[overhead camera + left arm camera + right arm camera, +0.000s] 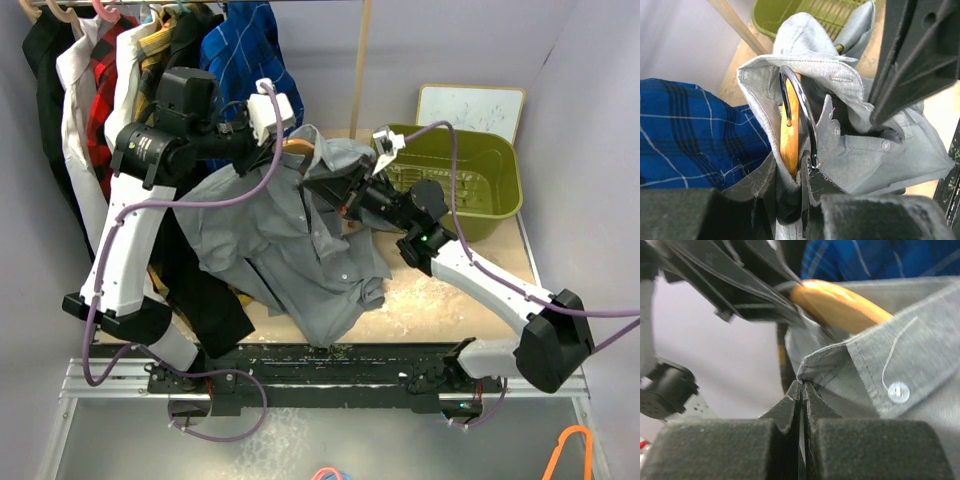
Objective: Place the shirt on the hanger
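The light-grey shirt [290, 240] hangs bunched in the air between both arms, its tail reaching the table. The tan wooden hanger [790, 135] sits inside the collar, and its metal hook [800, 110] curves out above it. My left gripper [804, 167] is shut on the hanger together with shirt fabric, held high in front of the clothes rack [265, 135]. My right gripper [803, 387] is shut on the shirt's collar edge [835, 357], just below the hanger's wooden arm [840, 305]; it also shows from above [335, 185]. A button [898, 391] sits beside it.
A blue check shirt [240, 55] and several dark, red and white garments [90, 70] hang on the rack at the back left. A black garment [205, 300] hangs low on the left. An olive green basket [470, 180] and a whiteboard [470, 105] stand at back right.
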You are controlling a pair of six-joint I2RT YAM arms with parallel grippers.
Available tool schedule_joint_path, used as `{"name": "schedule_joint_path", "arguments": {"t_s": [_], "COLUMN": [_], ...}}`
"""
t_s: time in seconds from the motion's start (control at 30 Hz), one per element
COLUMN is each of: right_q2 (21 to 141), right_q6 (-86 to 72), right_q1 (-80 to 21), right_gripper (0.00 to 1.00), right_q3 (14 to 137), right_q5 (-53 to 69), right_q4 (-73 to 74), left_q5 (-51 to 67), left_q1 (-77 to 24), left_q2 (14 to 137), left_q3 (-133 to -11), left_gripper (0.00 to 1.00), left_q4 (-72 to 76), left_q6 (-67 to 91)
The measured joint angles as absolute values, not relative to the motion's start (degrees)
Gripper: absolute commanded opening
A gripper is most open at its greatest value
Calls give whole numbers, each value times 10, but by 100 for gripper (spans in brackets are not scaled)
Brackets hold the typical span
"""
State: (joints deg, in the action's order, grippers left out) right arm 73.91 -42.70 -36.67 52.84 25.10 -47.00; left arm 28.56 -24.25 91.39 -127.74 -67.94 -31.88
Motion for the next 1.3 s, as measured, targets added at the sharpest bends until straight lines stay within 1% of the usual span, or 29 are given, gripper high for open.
{"name": "schedule_joint_path", "arguments": {"t_s": [0.17,0.27,0.3,0.37,0.4,0.43,0.5,0.53,0.57,0.6,0.63,0.67,0.7,0.73,0.83,0.93,1.0,1.1,1.2,1.3], "right_q2": [759,753,750,743,740,735,730,730,729,726,720,713,704,693,651,559,501,463,460,502], "right_q6": [-431,-429,-428,-423,-421,-415,-402,-391,-382,-376,-370,-367,-364,-354,-302,-202,-131,-50,-16,-27], "right_q1": [-390,-391,-391,-391,-391,-391,-391,-391,-392,-392,-393,-393,-393,-393,-394,-394,-394,-389,-344,-281], "right_gripper": [0,0,2,19,22,17,1,0,2,15,33,54,89,99,100,100,100,100,93,86], "right_q3": [618,630,628,608,593,573,532,517,501,486,465,446,428,411,401,402,418,452,466,481], "right_q5": [267,281,284,298,303,312,328,330,331,330,328,327,325,324,312,265,233,188,199,264], "right_q4": [-478,-486,-487,-495,-497,-499,-491,-483,-475,-469,-467,-465,-465,-463,-431,-378,-339,-305,-291,-275], "left_q5": [288,287,288,288,290,293,298,300,302,303,304,306,309,314,337,366,383,410,435,449], "left_q1": [-231,-228,-227,-225,-224,-223,-220,-218,-216,-214,-213,-210,-209,-207,-205,-204,-204,-204,-204,-204], "left_q2": [906,895,890,877,870,865,854,850,845,842,840,839,838,838,834,816,800,780,772,771], "left_q3": [-1309,-1330,-1336,-1341,-1341,-1340,-1333,-1328,-1322,-1318,-1315,-1312,-1310,-1307,-1296,-1258,-1225,-1180,-1149,-1137], "left_gripper": [0,0,0,0,0,0,0,0,0,0,0,0,0,0,0,0,0,0,0,0], "left_q4": [-671,-669,-668,-667,-668,-668,-668,-668,-668,-668,-668,-669,-668,-669,-674,-686,-703,-736,-780,-816], "left_q6": [-305,-300,-300,-300,-300,-300,-300,-300,-300,-300,-300,-300,-300,-302,-321,-365,-401,-467,-544,-602]}}
